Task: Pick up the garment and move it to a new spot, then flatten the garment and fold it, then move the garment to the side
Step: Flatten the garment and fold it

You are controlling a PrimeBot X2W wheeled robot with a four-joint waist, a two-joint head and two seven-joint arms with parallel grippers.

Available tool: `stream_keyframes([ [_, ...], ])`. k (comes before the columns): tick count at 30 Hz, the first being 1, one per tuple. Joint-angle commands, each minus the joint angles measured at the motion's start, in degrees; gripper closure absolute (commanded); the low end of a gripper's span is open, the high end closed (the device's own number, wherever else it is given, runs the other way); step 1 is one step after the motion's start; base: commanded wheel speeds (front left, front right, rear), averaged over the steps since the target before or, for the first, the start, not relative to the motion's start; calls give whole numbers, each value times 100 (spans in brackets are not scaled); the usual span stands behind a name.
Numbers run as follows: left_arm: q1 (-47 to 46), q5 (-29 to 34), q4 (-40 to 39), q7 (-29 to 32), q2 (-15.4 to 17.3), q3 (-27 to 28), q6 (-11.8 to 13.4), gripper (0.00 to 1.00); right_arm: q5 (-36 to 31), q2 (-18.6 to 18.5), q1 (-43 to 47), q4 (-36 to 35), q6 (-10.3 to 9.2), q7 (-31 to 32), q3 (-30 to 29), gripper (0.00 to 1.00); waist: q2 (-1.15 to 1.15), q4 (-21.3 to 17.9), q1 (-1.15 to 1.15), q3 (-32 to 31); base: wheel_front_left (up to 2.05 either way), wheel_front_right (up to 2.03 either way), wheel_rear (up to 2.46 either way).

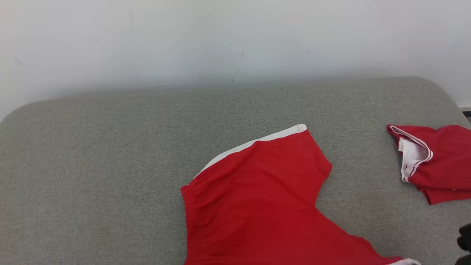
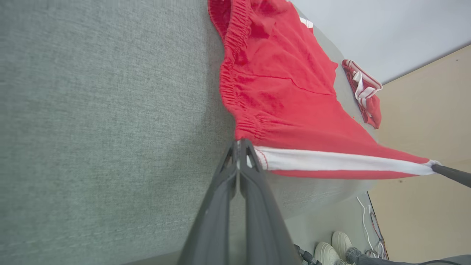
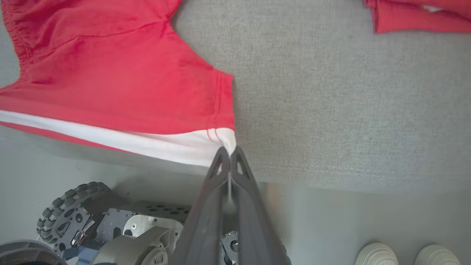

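Left hand (image 2: 239, 145) pinches red shorts (image 1: 257, 191) at waistband corner, right hand (image 3: 230, 151) at leg hem; white stripe (image 2: 342, 162) taut between. Shorts spread mid grey padded surface (image 1: 92, 165). Beyond, right: 1 folded red garment (image 1: 438, 162), possibly a shirt.

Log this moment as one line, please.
left end effector: shut on shorts waistband corner | right end effector: shut on leg hem corner | second garment: apart, at right

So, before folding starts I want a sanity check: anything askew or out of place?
The red shorts lie skewed on the grey surface, their near white-striped side stretched taut past the front edge between the shut left gripper and right gripper. Nothing looks torn.
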Motion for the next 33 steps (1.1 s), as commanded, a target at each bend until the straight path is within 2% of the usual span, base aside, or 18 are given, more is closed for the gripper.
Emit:
stream_keyframes([
  [1,3,27,7,-76,66,90,60,100,-107,-102,-158,-66,-17,-158,-40,100,0,12,0,6,0,0,0],
  [6,-287,98,-68,-274,-115,166,-33,100,-354,-330,-750,77,-18,-903,232,100,0,53,0,72,0,0,0],
  [11,-702,133,47,-373,-322,208,-107,100,-529,-581,-1594,629,-18,-1589,721,100,0,127,0,208,0,0,0],
  [18,-1402,272,416,-525,-594,280,-126,100,-670,-753,-2921,1842,-18,-2620,1509,100,0,300,0,482,0,0,0],
  [25,-2380,578,829,-553,-921,247,-16,100,-716,-867,-4404,3183,-17,-3470,2154,100,0,605,0,944,0,0,0],
  [33,-3231,797,1260,-554,-1272,148,40,100,-667,-889,-5494,4267,-17,-4008,2646,100,0,896,0,1386,0,0,0],
])
